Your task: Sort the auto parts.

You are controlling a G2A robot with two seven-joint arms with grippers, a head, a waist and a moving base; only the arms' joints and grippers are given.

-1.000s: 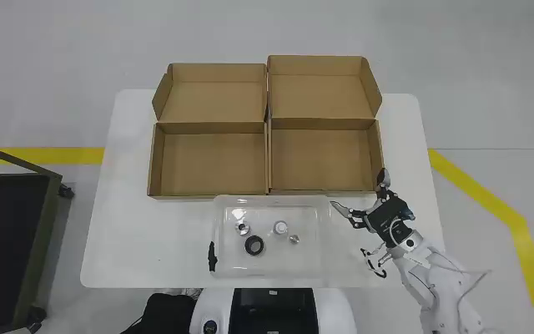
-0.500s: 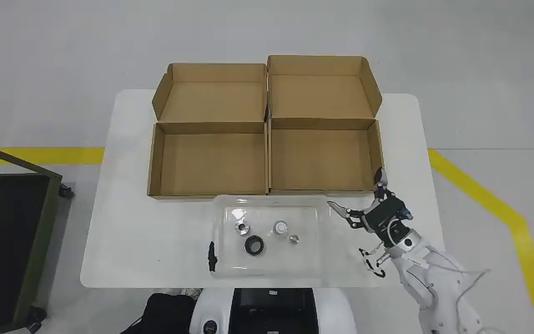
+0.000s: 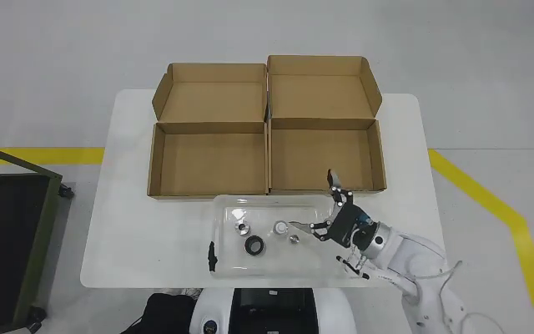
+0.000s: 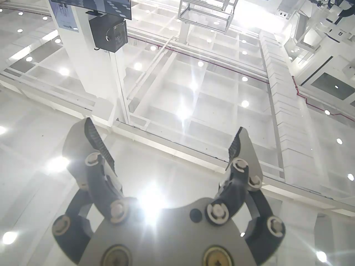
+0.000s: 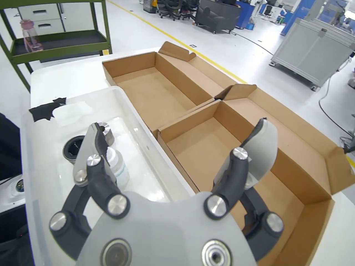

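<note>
A clear plastic tray [image 3: 225,250] at the table's near edge holds several small auto parts: a black ring [image 3: 254,246], a white part [image 3: 281,225], a metal piece [image 3: 294,240] and a small metal cylinder [image 3: 240,216]. My right gripper [image 3: 311,201] hangs open over the tray's right end, one finger above the metal piece, the other toward the right cardboard box [image 3: 321,159]. In the right wrist view this gripper [image 5: 180,128] is empty, with the black ring [image 5: 72,148], metal cylinder [image 5: 106,134] and white part [image 5: 118,164] beside one finger. My left gripper [image 4: 164,128] is open and empty, pointing at the ceiling.
Two open cardboard boxes stand side by side behind the tray, the left box [image 3: 209,163] and the right one, lids folded back. A piece of black tape [image 3: 211,255] sticks to the tray's left end. A green cart [image 5: 55,40] stands off the table's left side.
My right gripper has swung left from beside the tray's right end to above the tray, staying open. The parts have not moved.
</note>
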